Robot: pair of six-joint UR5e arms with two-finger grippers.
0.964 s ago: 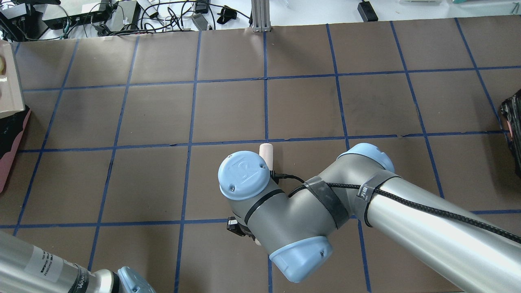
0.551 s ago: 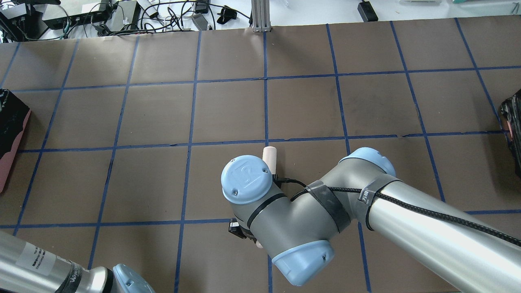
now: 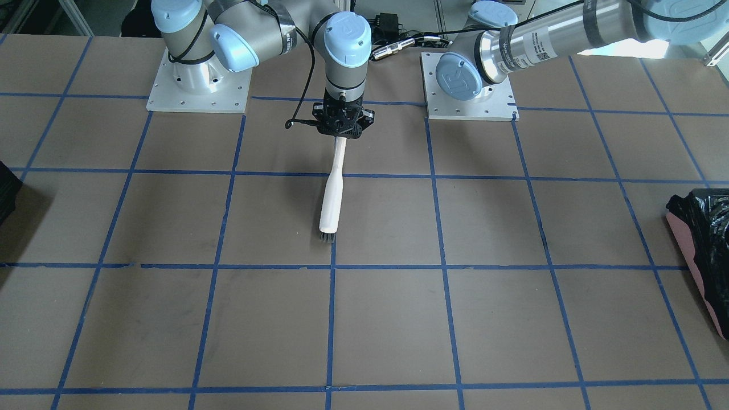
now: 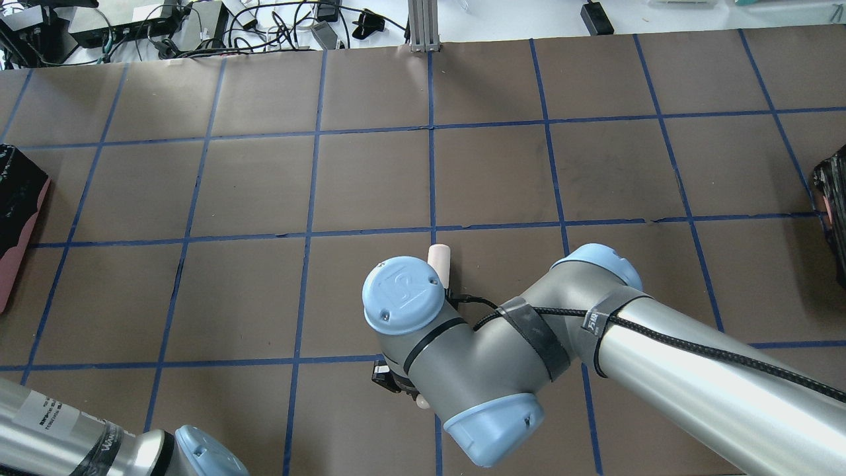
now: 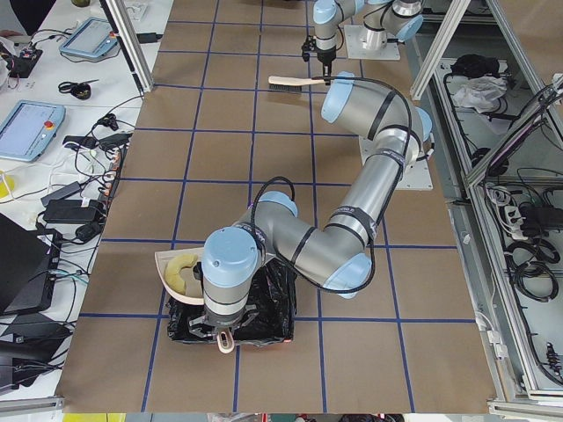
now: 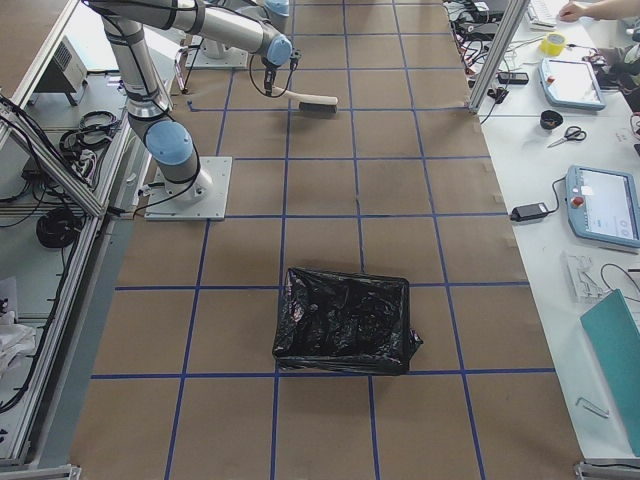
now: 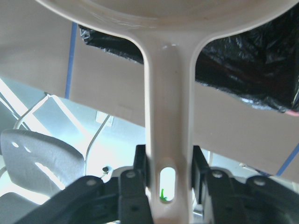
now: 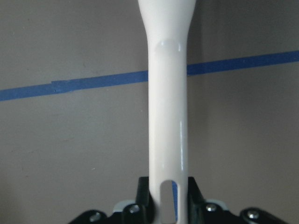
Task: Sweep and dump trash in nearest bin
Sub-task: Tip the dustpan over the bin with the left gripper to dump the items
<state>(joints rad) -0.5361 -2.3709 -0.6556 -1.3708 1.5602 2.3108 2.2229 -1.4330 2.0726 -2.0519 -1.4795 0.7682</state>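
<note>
My left gripper (image 5: 224, 332) is shut on the handle of a cream dustpan (image 5: 172, 264), held over the edge of the bin (image 5: 264, 303), a pink-sided container with a black bag. Pale yellow peel pieces (image 5: 185, 274) lie in the pan; the rest of the trash does not show. In the left wrist view the fingers (image 7: 139, 161) clamp the dustpan handle (image 7: 168, 107) above the black bag (image 7: 252, 60). My right gripper (image 3: 340, 126) is shut on a white-handled brush (image 3: 331, 199), bristles down on the table. The right wrist view shows the handle (image 8: 168, 102).
The bin also shows at the table's edge on my left (image 4: 20, 198) and in the front-facing view (image 3: 703, 239). A second black-lined bin (image 6: 345, 320) stands at my right end (image 4: 834, 211). Blue tape lines grid the brown table (image 3: 398, 319).
The dustpan that showed at the overhead view's left edge a second ago has gone out of that view. The right arm with the brush shifted slightly right and nearer the robot.
</note>
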